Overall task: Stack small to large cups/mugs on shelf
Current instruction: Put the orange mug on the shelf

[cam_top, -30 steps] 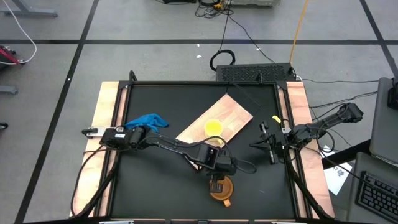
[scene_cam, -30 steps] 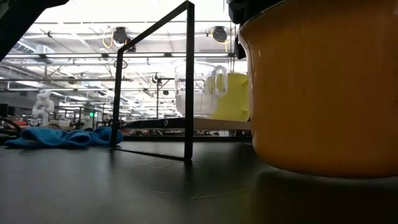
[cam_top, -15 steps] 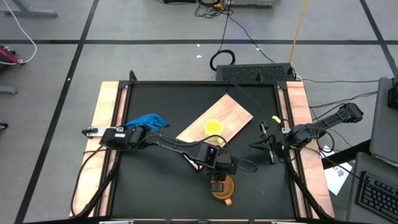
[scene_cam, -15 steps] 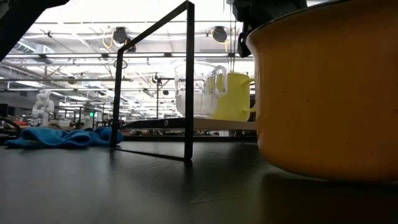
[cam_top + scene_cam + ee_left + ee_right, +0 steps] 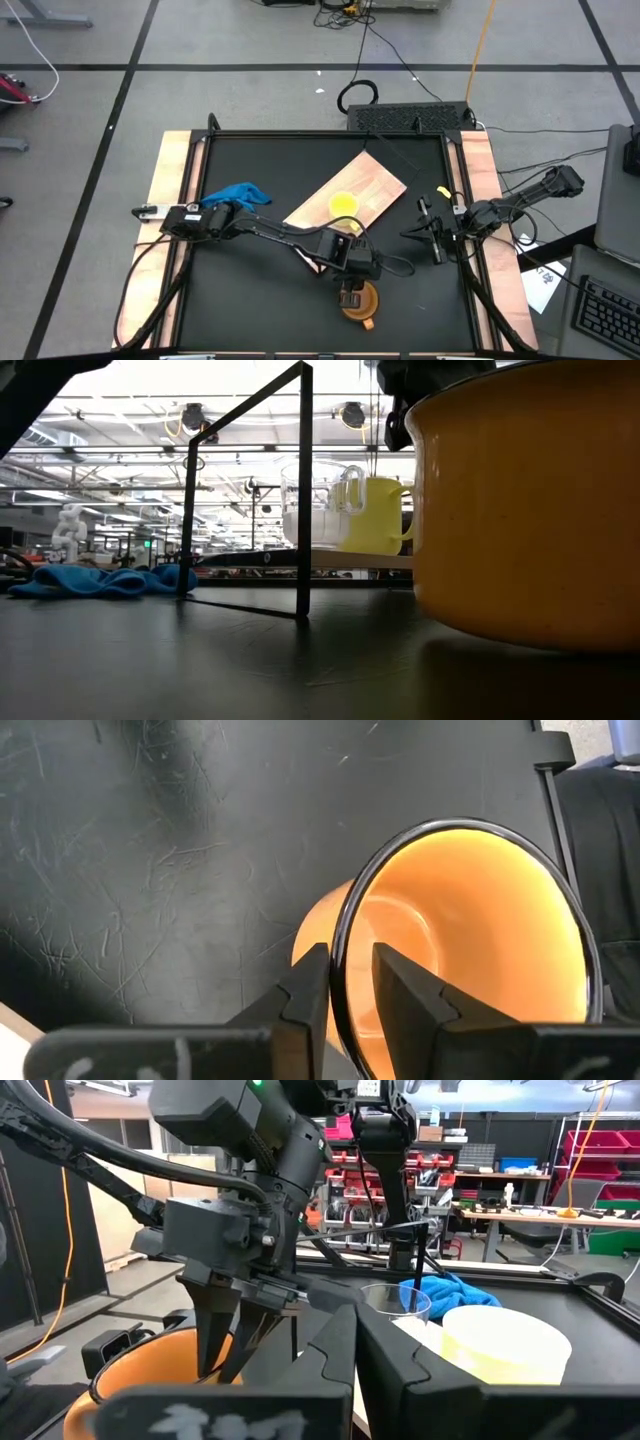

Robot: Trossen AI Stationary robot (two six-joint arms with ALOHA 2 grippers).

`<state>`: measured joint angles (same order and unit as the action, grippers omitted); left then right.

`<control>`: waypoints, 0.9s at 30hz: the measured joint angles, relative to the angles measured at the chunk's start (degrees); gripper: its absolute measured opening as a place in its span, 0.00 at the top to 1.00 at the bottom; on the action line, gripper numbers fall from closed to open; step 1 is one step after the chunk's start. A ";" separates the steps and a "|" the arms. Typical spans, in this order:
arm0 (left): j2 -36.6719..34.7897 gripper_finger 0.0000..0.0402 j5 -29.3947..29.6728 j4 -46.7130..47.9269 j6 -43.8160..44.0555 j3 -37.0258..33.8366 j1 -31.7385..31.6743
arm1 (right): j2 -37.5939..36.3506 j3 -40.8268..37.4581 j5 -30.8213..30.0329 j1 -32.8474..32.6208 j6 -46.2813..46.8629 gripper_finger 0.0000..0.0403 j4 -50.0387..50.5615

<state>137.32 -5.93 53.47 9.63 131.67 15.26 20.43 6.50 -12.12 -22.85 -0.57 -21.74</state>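
Two cups sit on the shelf (image 5: 347,202) from above; my left gripper (image 5: 350,296) hangs over the orange cup (image 5: 360,303) on the tabletop, right gripper (image 5: 434,236) parked, shut. At table height, the orange cup (image 5: 525,500) has shifted sideways. From the left wrist, my fingers (image 5: 305,1005) straddle its rim, looser than a second ago, so I'd judge this a release or regrip.
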 joint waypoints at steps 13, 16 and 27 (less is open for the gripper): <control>0.00 0.80 0.17 0.22 -1.47 0.01 -1.52 | 0.00 -0.02 0.00 0.00 -0.06 1.00 0.25; 0.00 0.80 0.17 0.22 -1.51 0.01 -1.78 | -0.02 -0.02 0.00 0.00 -0.07 1.00 0.40; -5.33 0.80 0.19 0.92 -4.42 2.92 -1.21 | -0.02 -0.02 0.02 0.00 -0.25 1.00 0.82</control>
<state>131.99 -5.75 54.39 5.21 134.58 14.05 20.40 6.48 -12.10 -22.85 -0.81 -20.92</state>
